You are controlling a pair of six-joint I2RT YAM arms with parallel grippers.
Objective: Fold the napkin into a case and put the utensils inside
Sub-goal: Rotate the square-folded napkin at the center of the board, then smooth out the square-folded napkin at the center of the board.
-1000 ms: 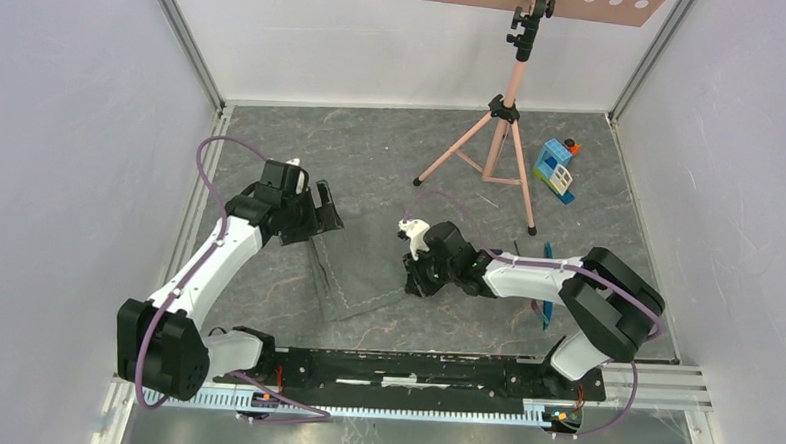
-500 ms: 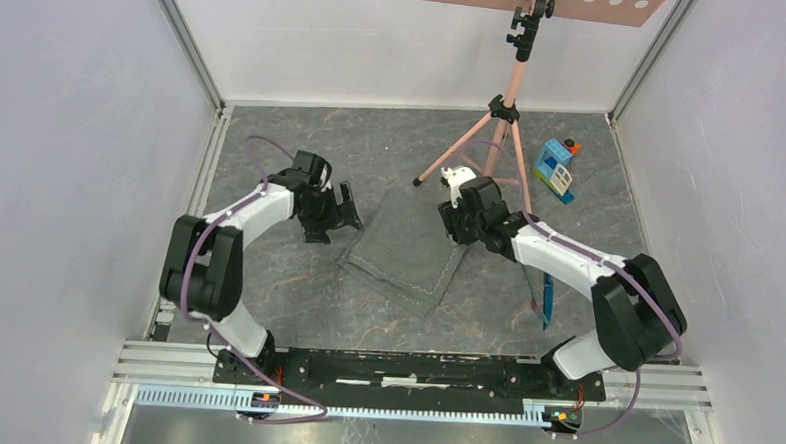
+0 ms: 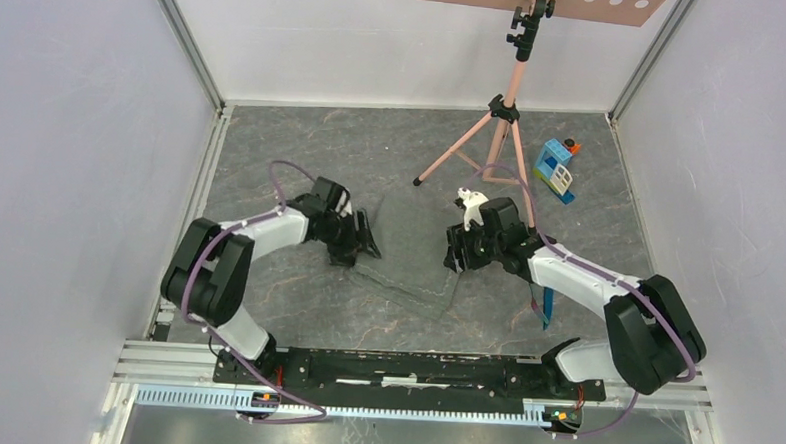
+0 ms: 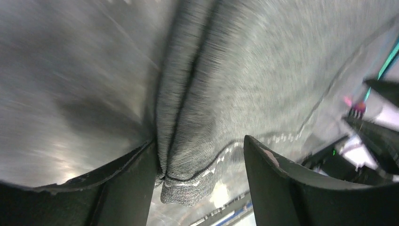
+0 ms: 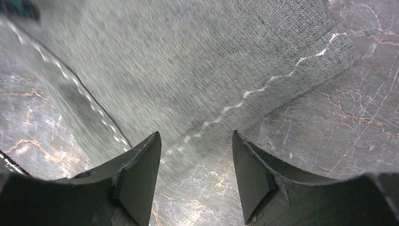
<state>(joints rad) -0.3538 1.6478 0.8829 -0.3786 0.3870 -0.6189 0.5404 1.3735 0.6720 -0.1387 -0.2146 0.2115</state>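
The dark grey napkin [image 3: 413, 255] lies flat on the floor between my two grippers. My left gripper [image 3: 356, 236] is at its left edge, open, with a doubled fold of the cloth [image 4: 188, 117] between the jaws, bunched against the left finger [image 4: 134, 183]. My right gripper [image 3: 462, 251] is at the napkin's right edge, open, over the stitched border [image 5: 263, 84] and bare floor. The blue utensils [image 3: 547, 301] lie on the floor under the right forearm; a teal sliver of them [image 4: 387, 62] shows in the left wrist view.
A pink tripod [image 3: 500, 147] stands behind the napkin, one leg ending near the right gripper. A blue-and-white toy block house [image 3: 555, 169] sits at the back right. Grey walls and metal rails [image 3: 211, 164] close in the floor.
The napkin has shifted right and toward the centre. My left gripper followed it rightward to its left edge. My right gripper swung back, then came to the right edge.
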